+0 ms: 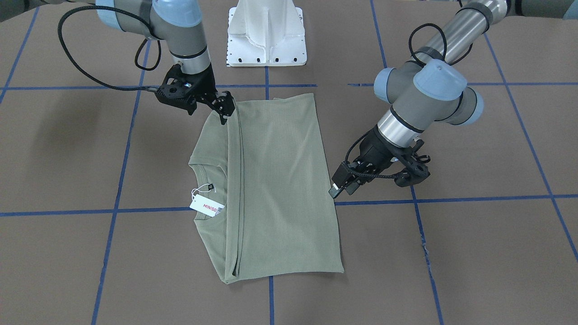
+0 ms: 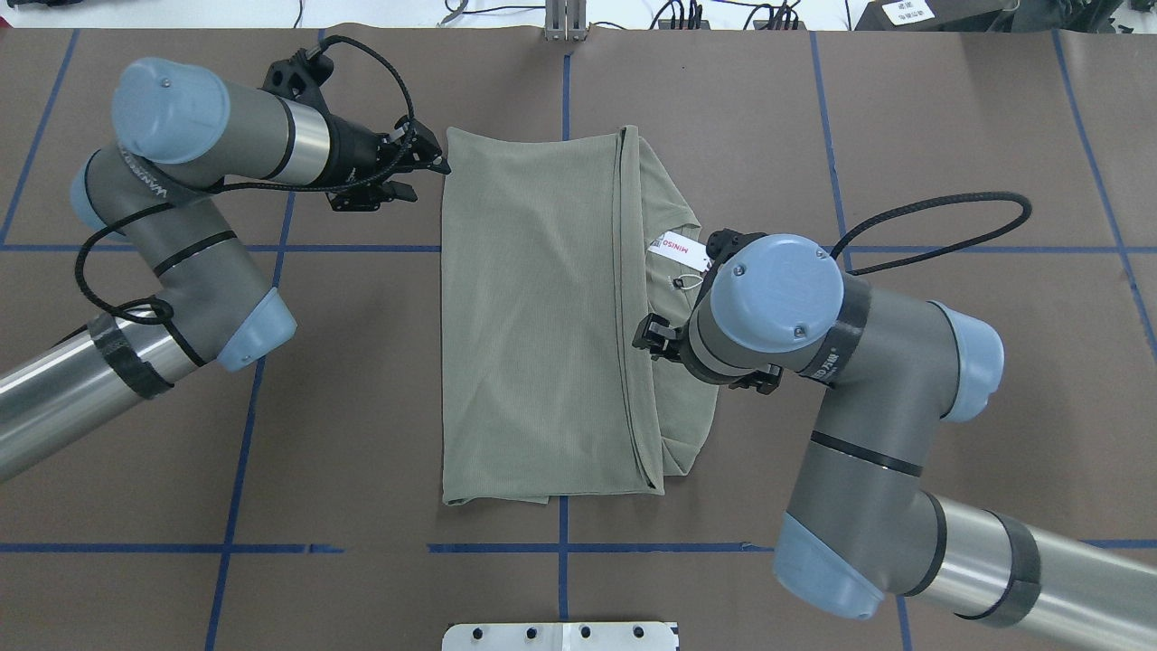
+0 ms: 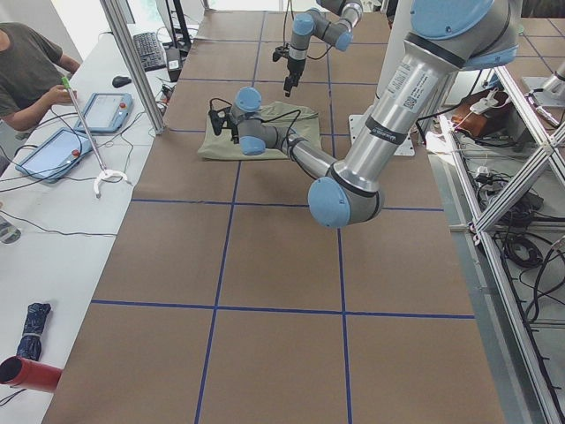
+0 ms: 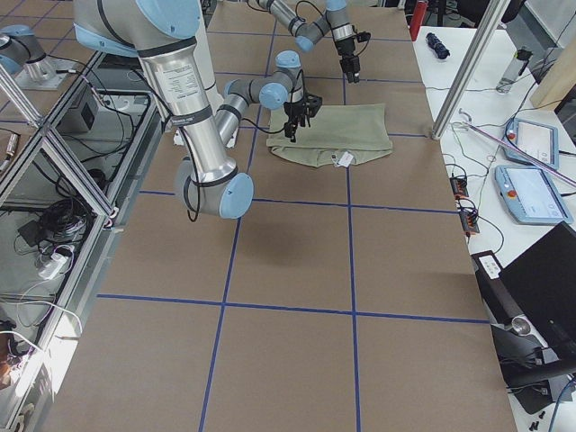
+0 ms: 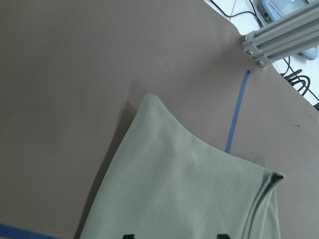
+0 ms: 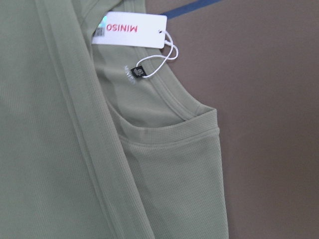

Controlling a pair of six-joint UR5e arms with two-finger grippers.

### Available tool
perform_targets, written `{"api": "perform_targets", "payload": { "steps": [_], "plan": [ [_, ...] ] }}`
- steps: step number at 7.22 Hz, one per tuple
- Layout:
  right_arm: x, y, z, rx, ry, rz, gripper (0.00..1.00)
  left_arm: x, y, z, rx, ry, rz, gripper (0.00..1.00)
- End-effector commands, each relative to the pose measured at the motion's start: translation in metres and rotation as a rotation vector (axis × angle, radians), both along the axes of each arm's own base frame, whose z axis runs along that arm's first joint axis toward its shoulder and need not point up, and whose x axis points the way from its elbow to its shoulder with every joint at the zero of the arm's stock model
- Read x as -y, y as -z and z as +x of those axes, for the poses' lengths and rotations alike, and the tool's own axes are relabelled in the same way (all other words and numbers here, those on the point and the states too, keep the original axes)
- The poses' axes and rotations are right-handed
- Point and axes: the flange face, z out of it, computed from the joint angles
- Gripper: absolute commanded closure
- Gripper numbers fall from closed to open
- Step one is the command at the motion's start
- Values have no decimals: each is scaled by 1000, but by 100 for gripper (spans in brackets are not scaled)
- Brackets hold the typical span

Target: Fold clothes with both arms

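Shirt (image 2: 533, 316): lies flat on the table (image 2: 904, 136), ahead of the pedestal (image 1: 266, 34) and across a blue tape line (image 2: 562, 529). It is folded to a rough rectangle. One wide panel is laid over the body, and its edge forms a long ridge running from the near end to the far end. The collar and one shoulder are uncovered beyond that ridge, on the robot's right. The tag (image 1: 207, 206) sits at the neck opening, lettering up.

Left gripper (image 2: 425, 170): at the shirt's left edge, by the far corner. The left wrist view shows two fingertips (image 5: 128, 235) set apart over the cloth with nothing clamped between them. They do not touch the cloth.

Right gripper (image 1: 227, 108): at the ridge, on the collar side. In the front view its two fingers stand apart and no cloth is seen pinched. From overhead the wrist hides most of it. Its own camera looks down on the collar, tag and shoulder and shows no fingers.

Surroundings: a brown table top marked with a blue tape grid. A person (image 3: 26, 66) is at a side bench beyond the table's far edge, ahead of the robot.
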Motion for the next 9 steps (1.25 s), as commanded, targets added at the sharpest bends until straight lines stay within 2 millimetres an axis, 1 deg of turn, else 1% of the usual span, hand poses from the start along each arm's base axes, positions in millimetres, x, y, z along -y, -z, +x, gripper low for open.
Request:
{"api": "perform_targets", "payload": {
  "steps": [1, 2, 3, 4, 5, 6, 7, 8, 9],
  "plan": [
    [-13, -6, -40, -63, 179, 49, 0, -13, -2, -13, -4, -10, 1, 37],
    [-11, 8, -55, -127, 260, 75, 0, -13, -2, -13, -3, -10, 1, 37],
    [-18, 10, -62, -196, 353, 97, 0, -14, -5, -14, 0, -10, -2, 37],
    [-25, 6, -67, -220, 409, 119, 0, -14, -5, -14, 0, -10, -2, 37],
    [-28, 0, -78, -237, 452, 130, 0, -14, -6, -14, 2, -10, -5, 37],
    [-31, 0, -85, -246, 509, 160, 0, -14, -7, -14, 3, -10, -6, 37],
    [-29, 1, -94, -255, 543, 174, 0, -14, -8, -14, 4, -10, -7, 37],
    [-26, 7, -106, -272, 555, 148, 0, -14, -7, -14, 3, -10, -6, 37],
    [-27, 7, -106, -276, 580, 143, 0, -14, -8, -14, 4, -10, -7, 37]
  ]
}}
